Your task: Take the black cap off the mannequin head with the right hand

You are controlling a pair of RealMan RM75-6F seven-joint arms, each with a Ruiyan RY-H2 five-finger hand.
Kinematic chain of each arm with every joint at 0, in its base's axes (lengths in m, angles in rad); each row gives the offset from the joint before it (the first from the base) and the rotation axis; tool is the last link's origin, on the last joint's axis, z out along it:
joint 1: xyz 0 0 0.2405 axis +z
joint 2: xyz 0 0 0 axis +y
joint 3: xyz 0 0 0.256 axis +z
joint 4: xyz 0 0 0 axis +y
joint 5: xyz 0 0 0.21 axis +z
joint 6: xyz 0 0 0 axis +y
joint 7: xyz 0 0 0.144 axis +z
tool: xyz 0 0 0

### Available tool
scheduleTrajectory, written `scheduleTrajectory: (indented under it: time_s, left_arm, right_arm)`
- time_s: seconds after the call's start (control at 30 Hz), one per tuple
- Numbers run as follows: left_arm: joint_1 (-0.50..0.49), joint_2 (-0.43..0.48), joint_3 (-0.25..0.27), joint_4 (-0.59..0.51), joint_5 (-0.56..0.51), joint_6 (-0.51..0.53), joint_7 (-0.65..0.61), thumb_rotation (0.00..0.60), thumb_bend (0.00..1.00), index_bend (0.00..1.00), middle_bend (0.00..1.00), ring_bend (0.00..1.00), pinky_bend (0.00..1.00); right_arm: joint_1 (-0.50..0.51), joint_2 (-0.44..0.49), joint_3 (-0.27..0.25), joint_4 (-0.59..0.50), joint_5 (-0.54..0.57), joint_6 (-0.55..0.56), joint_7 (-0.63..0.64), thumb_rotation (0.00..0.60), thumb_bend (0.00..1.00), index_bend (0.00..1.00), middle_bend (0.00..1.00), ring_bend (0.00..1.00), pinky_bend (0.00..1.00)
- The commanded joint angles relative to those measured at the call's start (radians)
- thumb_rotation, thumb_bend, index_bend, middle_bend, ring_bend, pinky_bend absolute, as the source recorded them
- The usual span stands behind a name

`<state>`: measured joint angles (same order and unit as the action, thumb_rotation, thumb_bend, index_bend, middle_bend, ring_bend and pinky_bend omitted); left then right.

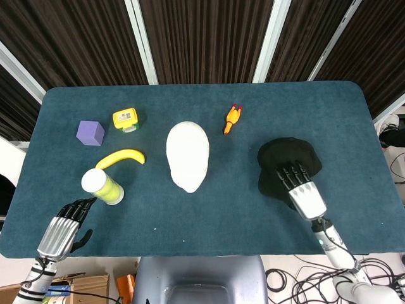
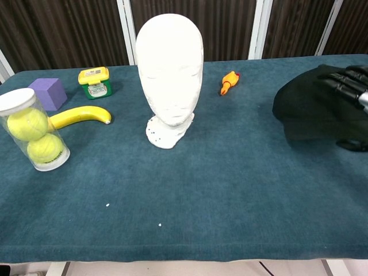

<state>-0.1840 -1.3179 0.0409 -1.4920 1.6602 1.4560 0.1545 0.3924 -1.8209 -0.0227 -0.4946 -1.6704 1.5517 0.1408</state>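
Fingers (image 1: pixel 292 172) of the right hand (image 1: pixel 302 189) spread over the black cap (image 1: pixel 285 161) on the teal table (image 1: pixel 221 209), before dark slatted walls (image 1: pixel 202 38).

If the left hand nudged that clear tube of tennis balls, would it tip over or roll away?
The tube of tennis balls stands upright, tall and narrow, so a nudge near its white lid would probably tip it. Once on its side, its round wall would likely roll across the table. It looks fairly light, holding just two balls, so it may slide first.

1 cap (image 1: pixel 288 166), 1 head (image 1: pixel 187 155), 1 banana (image 1: pixel 120 157), 1 cube (image 1: pixel 90 133) (2 balls (image 2: pixel 34 137) in tube).
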Motion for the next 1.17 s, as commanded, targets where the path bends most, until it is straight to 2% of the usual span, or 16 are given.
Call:
scheduleTrajectory:
  time_s: [0.03, 0.17, 0.3, 0.43, 0.7, 0.77, 0.83, 0.9, 0.97, 1.07, 1.17]
  left_arm:
    - [0.004, 0.001, 0.002, 0.002, -0.003, 0.001, -0.001, 0.600, 0.37, 0.00, 0.15, 0.16, 0.28]
    - [0.012, 0.010, 0.002, 0.000, -0.015, 0.003, 0.001, 0.600, 0.37, 0.00, 0.15, 0.16, 0.28]
    - [0.018, 0.029, -0.006, -0.017, -0.045, -0.004, 0.007, 0.600, 0.37, 0.00, 0.14, 0.16, 0.27]
    - [0.020, 0.048, -0.003, -0.036, -0.054, -0.014, 0.012, 0.600, 0.36, 0.00, 0.12, 0.15, 0.26]
    - [0.049, 0.057, 0.001, -0.034, -0.020, 0.056, 0.003, 0.600, 0.37, 0.00, 0.08, 0.12, 0.23]
    - [0.108, 0.071, 0.016, -0.053, -0.069, 0.093, 0.054, 0.600, 0.37, 0.00, 0.04, 0.06, 0.17]
    - [0.144, 0.071, 0.015, -0.087, -0.119, 0.110, 0.115, 0.600, 0.37, 0.00, 0.01, 0.01, 0.11]
    - [0.168, 0.048, 0.005, -0.073, -0.127, 0.149, 0.136, 0.600, 0.37, 0.00, 0.00, 0.00, 0.08]
    - [0.185, 0.019, -0.003, -0.045, -0.122, 0.184, 0.136, 0.600, 0.37, 0.00, 0.00, 0.00, 0.07]
    - [0.193, 0.012, 0.007, -0.030, -0.077, 0.212, 0.148, 0.600, 0.37, 0.00, 0.00, 0.00, 0.06]
    - [0.197, 0.019, 0.023, -0.022, -0.042, 0.219, 0.120, 0.600, 0.37, 0.00, 0.00, 0.00, 0.06]
  right_arm:
    - [-0.053, 0.181, -0.078, -0.332, -0.014, -0.107, -0.091, 0.600, 0.08, 0.00, 0.00, 0.00, 0.00]
    - [-0.066, 0.330, -0.151, -0.597, -0.031, -0.186, -0.173, 0.600, 0.06, 0.00, 0.00, 0.00, 0.00]
    - [-0.048, 0.502, -0.225, -0.871, -0.010, -0.333, -0.242, 0.600, 0.01, 0.00, 0.00, 0.00, 0.00]
    - [-0.035, 0.614, -0.251, -1.046, -0.003, -0.380, -0.264, 0.600, 0.00, 0.00, 0.00, 0.00, 0.00]
    - [-0.106, 0.704, -0.231, -1.146, -0.022, -0.230, -0.338, 0.600, 0.00, 0.00, 0.00, 0.00, 0.00]
    - [-0.188, 0.780, -0.196, -1.202, 0.091, -0.128, -0.508, 0.600, 0.00, 0.00, 0.00, 0.00, 0.00]
    - [-0.248, 0.780, -0.160, -1.251, 0.158, -0.044, -0.567, 0.600, 0.00, 0.00, 0.00, 0.00, 0.00]
    - [-0.299, 0.752, -0.131, -1.234, 0.210, 0.018, -0.566, 0.600, 0.00, 0.00, 0.00, 0.00, 0.00]
    - [-0.333, 0.725, -0.101, -1.209, 0.247, 0.055, -0.508, 0.600, 0.00, 0.00, 0.00, 0.00, 0.00]
    - [-0.359, 0.702, -0.061, -1.173, 0.280, 0.077, -0.390, 0.600, 0.00, 0.00, 0.00, 0.00, 0.00]
    - [-0.368, 0.696, -0.041, -1.140, 0.293, 0.076, -0.375, 0.600, 0.00, 0.00, 0.00, 0.00, 0.00]
